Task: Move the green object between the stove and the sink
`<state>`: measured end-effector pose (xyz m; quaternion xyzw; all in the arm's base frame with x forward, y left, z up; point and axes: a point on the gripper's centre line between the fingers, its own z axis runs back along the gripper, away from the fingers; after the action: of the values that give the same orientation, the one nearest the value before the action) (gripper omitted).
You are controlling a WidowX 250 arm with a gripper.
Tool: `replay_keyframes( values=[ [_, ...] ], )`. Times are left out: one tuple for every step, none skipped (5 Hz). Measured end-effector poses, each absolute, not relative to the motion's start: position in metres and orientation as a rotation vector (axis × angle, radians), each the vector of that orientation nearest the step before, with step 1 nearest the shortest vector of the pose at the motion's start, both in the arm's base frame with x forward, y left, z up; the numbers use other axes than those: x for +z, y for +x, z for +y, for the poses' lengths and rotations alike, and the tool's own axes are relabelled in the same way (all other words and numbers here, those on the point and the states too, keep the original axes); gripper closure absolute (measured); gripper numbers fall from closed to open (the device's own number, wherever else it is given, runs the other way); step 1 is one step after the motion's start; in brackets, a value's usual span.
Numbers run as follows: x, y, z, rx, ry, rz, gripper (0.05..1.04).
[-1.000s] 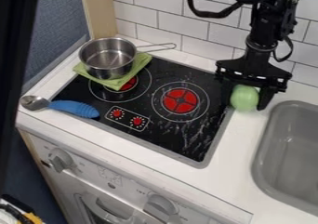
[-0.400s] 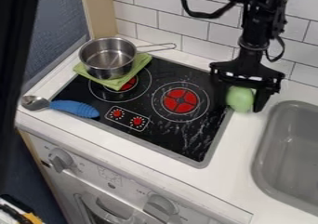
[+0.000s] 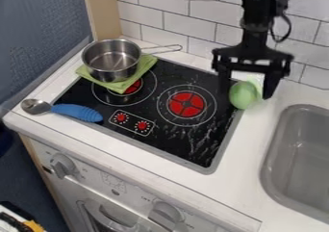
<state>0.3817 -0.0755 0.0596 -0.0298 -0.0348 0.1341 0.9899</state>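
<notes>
The black gripper hangs at the right rear corner of the stove, its fingers spread wide. Between them, nearer the left finger, is the rounded green object, with a gap on its right side. It is at the stove's right edge, beside the white counter strip that runs between the stove and the grey sink. Whether its left side touches the finger I cannot tell.
A metal pot stands on a folded green cloth at the stove's back left, handle pointing right. A spoon with a blue handle lies across the front left edge. White wall tiles rise behind.
The gripper has shifted left and slightly up, and its fingers have opened wider. The green object has moved a little left and now looks tilted. The dark shape at the left edge is gone.
</notes>
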Motion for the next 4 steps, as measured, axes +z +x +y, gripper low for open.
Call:
replay_keyframes(
  values=[
    [0.0681,0.3779,-0.0718,0.280,-0.063,-0.056,0.083],
    [0.0675,0.3758,-0.0694,0.271,-0.045,-0.055,0.083],
    [0.0678,0.3759,-0.0629,0.280,-0.032,-0.051,0.083],
    [0.0666,0.3758,-0.0625,0.272,-0.018,-0.053,0.083]
  ],
)
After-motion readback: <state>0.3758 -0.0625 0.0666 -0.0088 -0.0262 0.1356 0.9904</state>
